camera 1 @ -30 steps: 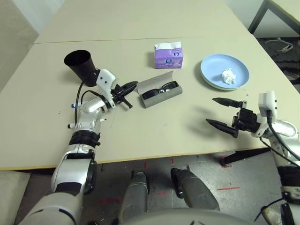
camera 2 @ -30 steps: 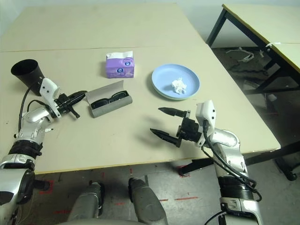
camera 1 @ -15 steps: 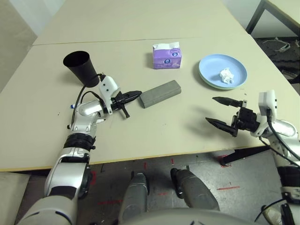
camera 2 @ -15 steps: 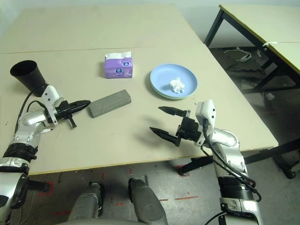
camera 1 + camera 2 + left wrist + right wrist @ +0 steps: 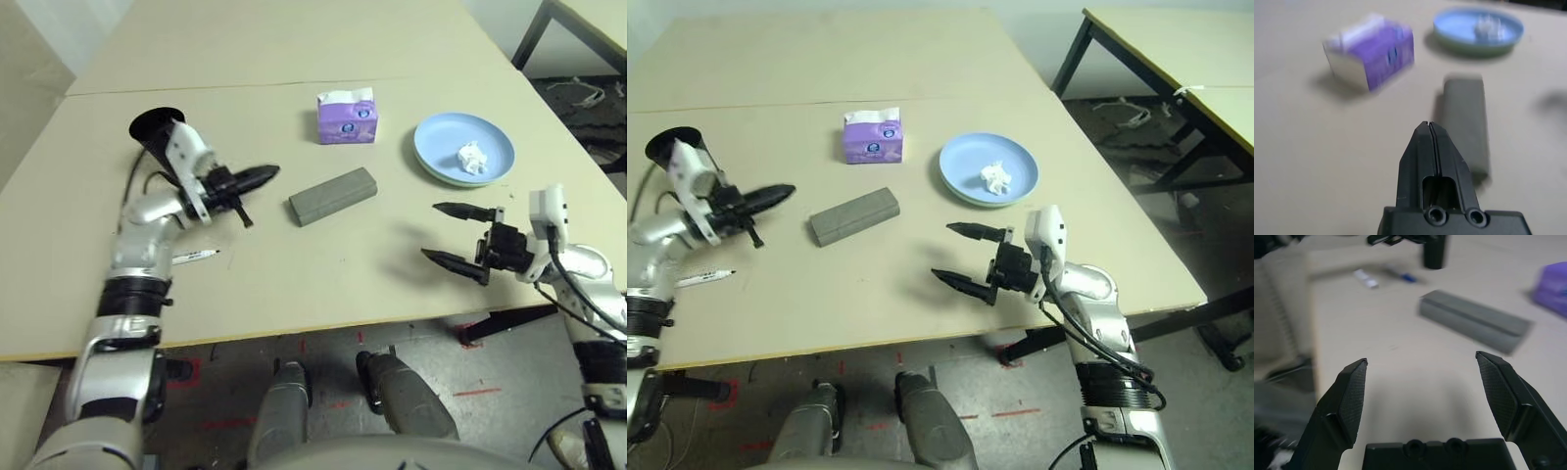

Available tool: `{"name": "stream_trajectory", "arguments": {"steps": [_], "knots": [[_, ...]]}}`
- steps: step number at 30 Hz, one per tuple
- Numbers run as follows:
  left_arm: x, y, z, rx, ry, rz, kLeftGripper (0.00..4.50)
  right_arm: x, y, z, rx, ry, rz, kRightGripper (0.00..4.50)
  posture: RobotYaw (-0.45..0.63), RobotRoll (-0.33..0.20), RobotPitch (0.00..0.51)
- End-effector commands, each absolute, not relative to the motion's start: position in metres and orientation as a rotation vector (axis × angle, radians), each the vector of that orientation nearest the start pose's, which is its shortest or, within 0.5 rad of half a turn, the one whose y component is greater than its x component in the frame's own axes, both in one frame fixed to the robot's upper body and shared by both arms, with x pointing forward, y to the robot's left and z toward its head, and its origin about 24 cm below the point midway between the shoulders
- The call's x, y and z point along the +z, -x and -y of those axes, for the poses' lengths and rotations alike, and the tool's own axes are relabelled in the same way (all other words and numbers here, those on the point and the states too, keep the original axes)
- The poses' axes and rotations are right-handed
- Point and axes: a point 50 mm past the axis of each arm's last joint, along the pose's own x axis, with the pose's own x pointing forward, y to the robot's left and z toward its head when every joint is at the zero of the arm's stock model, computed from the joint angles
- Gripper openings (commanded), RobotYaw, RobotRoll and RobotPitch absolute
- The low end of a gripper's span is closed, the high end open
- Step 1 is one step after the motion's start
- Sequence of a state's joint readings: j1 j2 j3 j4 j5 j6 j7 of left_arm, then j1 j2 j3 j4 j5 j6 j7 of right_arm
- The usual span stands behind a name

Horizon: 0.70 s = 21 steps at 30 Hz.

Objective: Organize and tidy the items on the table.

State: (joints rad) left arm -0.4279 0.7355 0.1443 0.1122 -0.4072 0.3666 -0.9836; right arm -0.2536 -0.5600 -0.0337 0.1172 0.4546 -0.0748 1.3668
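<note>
Looking down over the bench (image 5: 392, 29), we see the grey glasses case (image 5: 333, 196) lying closed near the middle, with its long side slanted. Our left gripper (image 5: 266, 173) hangs above the bench just beside the case's nearer-left end, apart from it; its fingers (image 5: 1430, 147) are clenched together to one black point and they grasp nothing. Behind the left wrist stands the black cup (image 5: 152, 127), tilted, partly covered by the white wrist housing. One white marker (image 5: 194, 257) lies flat on the bench beside the left forearm, its black cap pointing toward the middle of the bench. In the right wrist view we see a marker with a blue cap (image 5: 1383, 275) lying close to the cup — the picture is too blurred to tell more about it.

Farther back, the purple tissue pack (image 5: 347, 117) stands upright, well apart from the case. To its right lies the blue plate (image 5: 443, 147), and a thin green rim shows under its near edge — the green plate (image 5: 436, 176) is stacked below. The white tissue wad (image 5: 473, 159) rests on the blue plate, toward its right side.

Our right gripper (image 5: 453, 235) hovers at the right side of the bench, near the front edge, pointing to the left. Its fingers (image 5: 1352, 396) are released and spread wide, with nothing between them.
</note>
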Motion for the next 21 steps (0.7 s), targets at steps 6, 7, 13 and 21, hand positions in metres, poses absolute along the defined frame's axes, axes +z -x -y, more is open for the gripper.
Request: {"name": "stream_trajectory", "arguments": {"steps": [6, 7, 13, 21], "knots": [[0.187, -0.254, -0.274, -0.654, -0.280, -0.401, 1.96, 0.121, -0.264, 0.179, 1.467, 0.259, 0.168, 4.50, -0.13, 0.000, 0.195], [0.189, -0.249, -0.280, -0.633, -0.310, -0.440, 2.29, 0.123, -0.266, 0.176, 1.475, 0.258, 0.177, 4.50, -0.12, 0.000, 0.197], [0.199, -0.234, -0.302, -0.592, -0.497, -0.629, 4.32, 0.129, -0.272, 0.166, 1.495, 0.260, 0.200, 4.50, -0.10, 0.000, 0.197], [0.202, -0.240, -0.307, -0.709, -0.684, -0.717, 4.47, 0.132, -0.273, 0.159, 1.505, 0.259, 0.212, 4.50, -0.11, 0.000, 0.200]]}}
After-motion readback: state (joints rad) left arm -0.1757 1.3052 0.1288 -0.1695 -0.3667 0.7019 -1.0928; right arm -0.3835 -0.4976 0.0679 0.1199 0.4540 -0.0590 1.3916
